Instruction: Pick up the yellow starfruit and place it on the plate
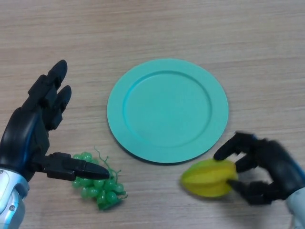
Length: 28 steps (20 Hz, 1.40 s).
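Starfruit (209, 178) sits grasped in right hand's (271, 167) curled fingers, beside plate (167, 109).

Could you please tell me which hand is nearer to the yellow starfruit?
Right. The right hand curls around the starfruit; the left hand is open, far across beside the grapes.

- Yellow starfruit (208, 178): ridged, glossy, pale yellow with a greenish tint along the upper rib; lying on its side on the wooden table, long axis roughly left-right, pointed end toward the view's left.
- Sits just below the plate's lower right rim, close to it but apart.
- Right end held between curled black fingers and thumb of the right hand (267, 169).
- Plate (125, 93): round, teal, flat with a raised inner ring, resting level at the centre of the table; nothing on it.
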Each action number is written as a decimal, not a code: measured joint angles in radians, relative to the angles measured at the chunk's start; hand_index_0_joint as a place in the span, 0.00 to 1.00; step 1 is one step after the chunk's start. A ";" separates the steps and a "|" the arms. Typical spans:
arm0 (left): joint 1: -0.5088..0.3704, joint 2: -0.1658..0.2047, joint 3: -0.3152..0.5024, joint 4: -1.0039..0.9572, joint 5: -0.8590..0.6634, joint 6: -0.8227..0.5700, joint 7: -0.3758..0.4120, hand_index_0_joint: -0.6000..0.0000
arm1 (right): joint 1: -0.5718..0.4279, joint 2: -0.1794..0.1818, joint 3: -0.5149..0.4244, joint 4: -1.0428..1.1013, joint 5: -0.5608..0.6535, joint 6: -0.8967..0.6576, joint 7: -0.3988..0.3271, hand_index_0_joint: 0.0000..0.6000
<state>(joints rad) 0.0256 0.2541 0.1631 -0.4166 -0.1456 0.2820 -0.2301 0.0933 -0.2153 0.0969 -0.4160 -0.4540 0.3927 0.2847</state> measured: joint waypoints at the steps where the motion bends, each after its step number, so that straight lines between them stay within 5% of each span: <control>1: 0.000 0.000 0.002 0.000 0.000 0.000 0.000 1.00 | -0.015 0.000 -0.013 -0.030 0.033 0.018 0.001 1.00; 8: -0.002 0.000 0.009 -0.011 -0.038 0.009 0.001 1.00 | -0.192 -0.004 -0.041 -0.106 0.225 0.208 0.016 1.00; 13: -0.008 0.000 0.015 -0.013 -0.041 0.010 0.003 1.00 | -0.251 -0.003 -0.037 -0.155 0.257 0.244 0.011 1.00; 17: -0.018 0.000 0.014 -0.013 -0.041 0.010 0.020 1.00 | -0.205 -0.013 0.011 -0.180 0.183 0.182 0.056 1.00; 20: -0.028 0.000 0.012 -0.012 -0.041 0.009 0.031 1.00 | -0.172 -0.034 0.025 -0.171 0.078 0.117 0.119 0.33; 22: -0.035 -0.001 -0.003 -0.001 -0.040 0.009 0.040 1.00 | -0.147 -0.034 -0.016 -0.141 -0.003 -0.058 0.150 0.00; 28: -0.067 -0.003 -0.063 -0.038 -0.030 0.009 0.044 1.00 | -0.112 -0.014 -0.039 -0.156 0.163 -0.105 0.110 0.00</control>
<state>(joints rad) -0.0414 0.2515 0.1006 -0.4542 -0.1751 0.2914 -0.1857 -0.0186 -0.2292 0.0580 -0.5724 -0.2907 0.2875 0.3949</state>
